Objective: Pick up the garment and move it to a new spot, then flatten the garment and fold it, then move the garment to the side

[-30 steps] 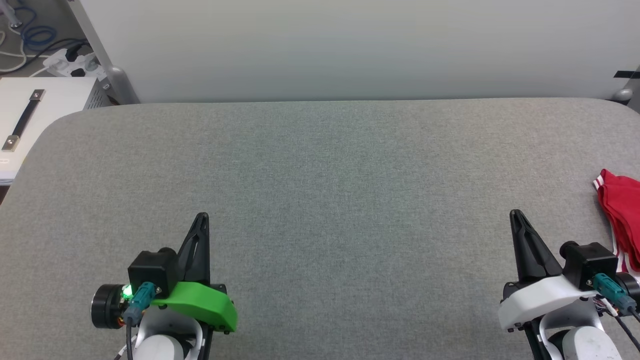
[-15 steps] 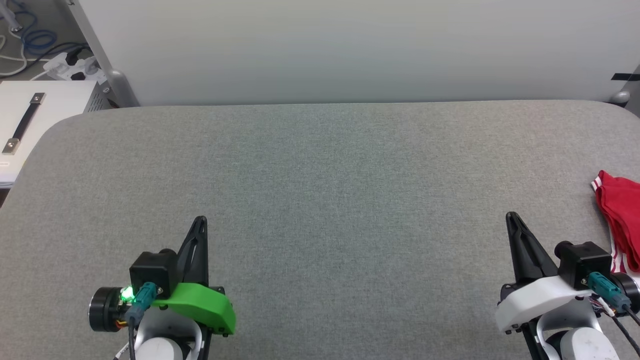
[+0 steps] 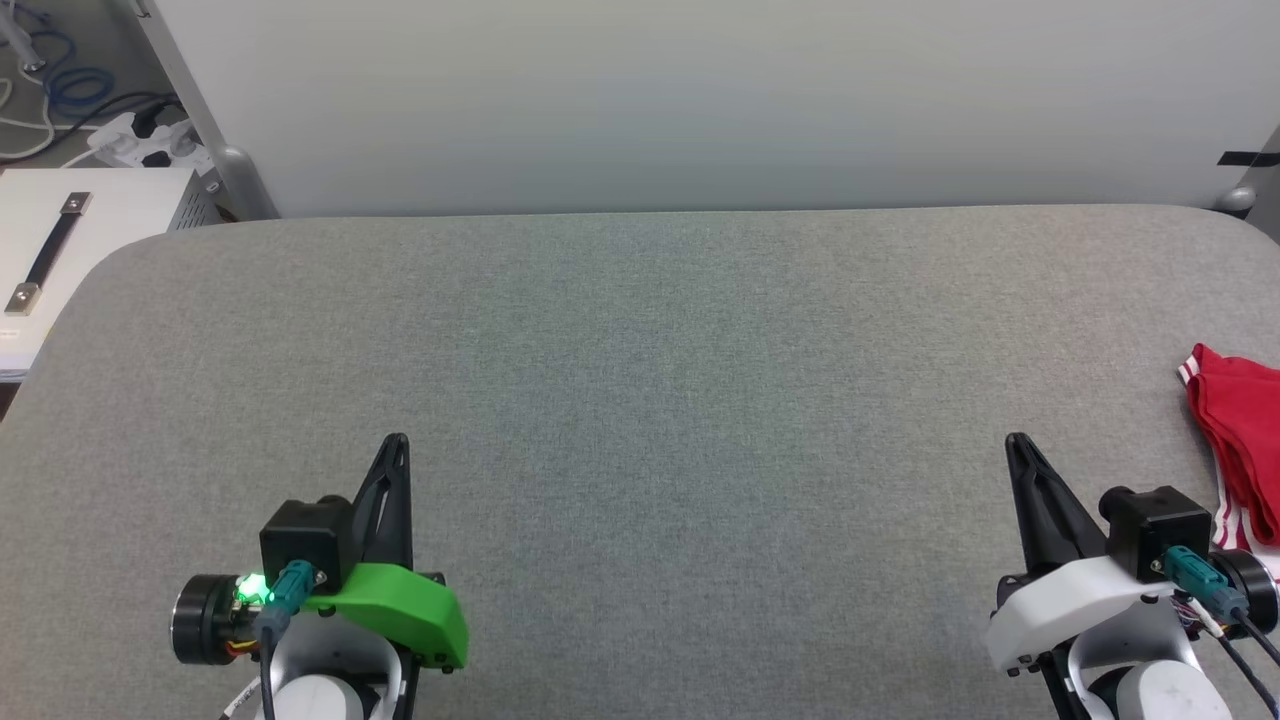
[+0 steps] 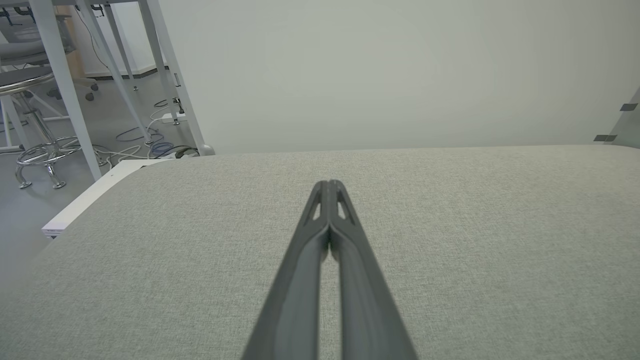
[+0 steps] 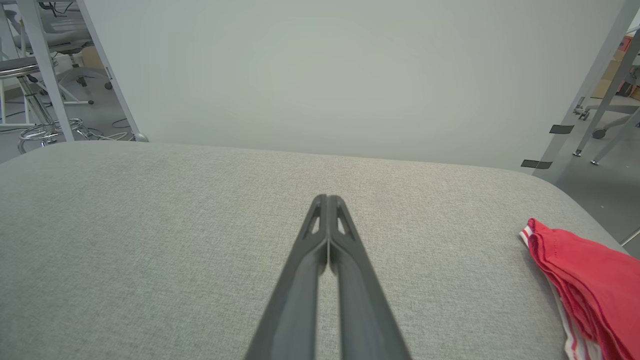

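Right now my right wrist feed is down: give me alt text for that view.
The right gripper, shut and empty, points across a grey table toward a pale wall. A red garment with white-striped trim lies bunched at the view's lower right, near the table's rounded corner and apart from the gripper.

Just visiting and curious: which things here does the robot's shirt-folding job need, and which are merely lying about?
For the job:
red garment, bunched at the right edge of the grey table
left gripper and right gripper, both shut, empty

Lying about:
white case with black handle
power strip
stool
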